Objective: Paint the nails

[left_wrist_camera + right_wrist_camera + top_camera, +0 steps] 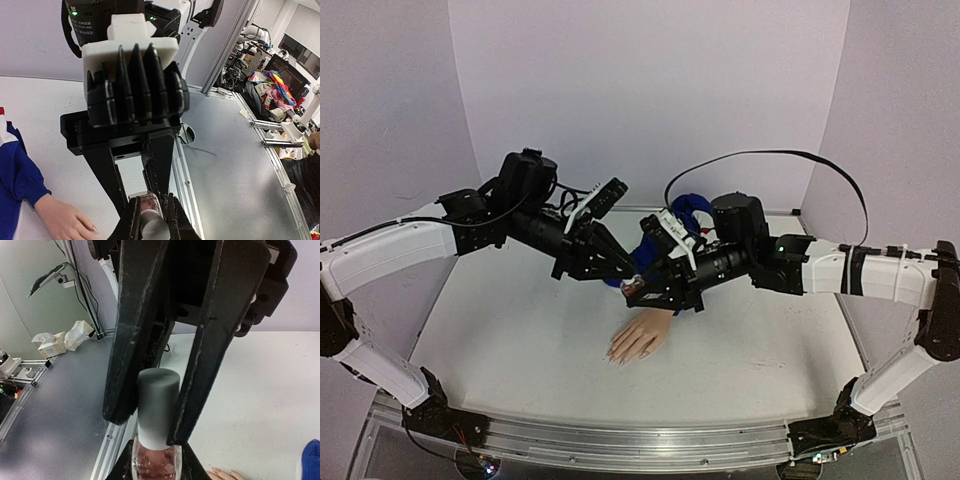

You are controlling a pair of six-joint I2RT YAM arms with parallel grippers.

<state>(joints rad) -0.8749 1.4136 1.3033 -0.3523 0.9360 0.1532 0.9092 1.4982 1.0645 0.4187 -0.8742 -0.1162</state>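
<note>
The beige mannequin hand (642,336) lies palm down on the white table, its blue sleeve (686,208) running back. Its nails (617,356) point toward the near edge, and they also show as the nails (94,231) and the nails (220,472). Just above and behind the hand, both grippers meet on a small pinkish polish bottle (155,464). My left gripper (150,220) is shut on the bottle's cap. My right gripper (157,415) is shut on its glass body. The bottle (633,290) is held off the table.
White walls enclose the table (520,340) at the back and sides. An aluminium rail (620,445) runs along the near edge, between the arm bases. A black cable (770,155) arcs over the right arm.
</note>
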